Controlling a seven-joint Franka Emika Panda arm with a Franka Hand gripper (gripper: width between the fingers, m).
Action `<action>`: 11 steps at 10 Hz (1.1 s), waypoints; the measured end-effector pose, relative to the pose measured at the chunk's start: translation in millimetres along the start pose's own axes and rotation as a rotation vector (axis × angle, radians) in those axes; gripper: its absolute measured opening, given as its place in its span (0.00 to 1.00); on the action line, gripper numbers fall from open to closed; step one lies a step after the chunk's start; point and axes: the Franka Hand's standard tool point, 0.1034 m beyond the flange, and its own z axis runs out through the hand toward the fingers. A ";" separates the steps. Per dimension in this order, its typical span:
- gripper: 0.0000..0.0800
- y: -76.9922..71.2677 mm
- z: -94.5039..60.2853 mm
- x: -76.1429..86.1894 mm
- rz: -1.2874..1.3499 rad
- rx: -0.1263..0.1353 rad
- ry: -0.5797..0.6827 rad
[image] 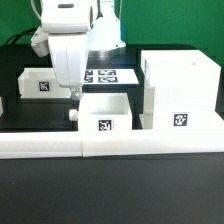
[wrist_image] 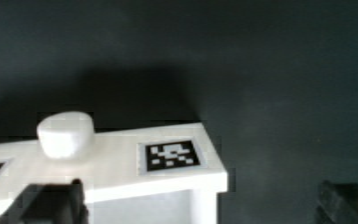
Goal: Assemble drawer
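The tall white housing (image: 180, 88) stands at the exterior view's right, with a tag on its front. One open-topped tray (image: 104, 110) sits in the front middle and a second tray (image: 40, 82) sits at the left. My gripper (image: 72, 93) hangs between the two trays, above the middle tray's left end, where a small round knob (image: 72, 113) sticks out. In the wrist view a tray wall (wrist_image: 140, 180) with a tag (wrist_image: 172, 155) and a knob (wrist_image: 64, 133) lies just below my gripper (wrist_image: 197, 205). The jaws are wide open with one finger on each side, and they hold nothing.
The marker board (image: 108, 75) lies flat behind the middle tray. A long low white border wall (image: 110, 147) runs along the front edge. The table top (wrist_image: 247, 70) is black.
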 end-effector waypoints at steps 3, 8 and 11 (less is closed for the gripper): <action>0.81 -2.2 -14.9 9.9 -0.040 -0.018 0.004; 0.81 -5.9 -7.6 13.2 -0.061 -0.011 0.008; 0.81 -7.8 0.8 18.1 -0.083 -0.025 0.011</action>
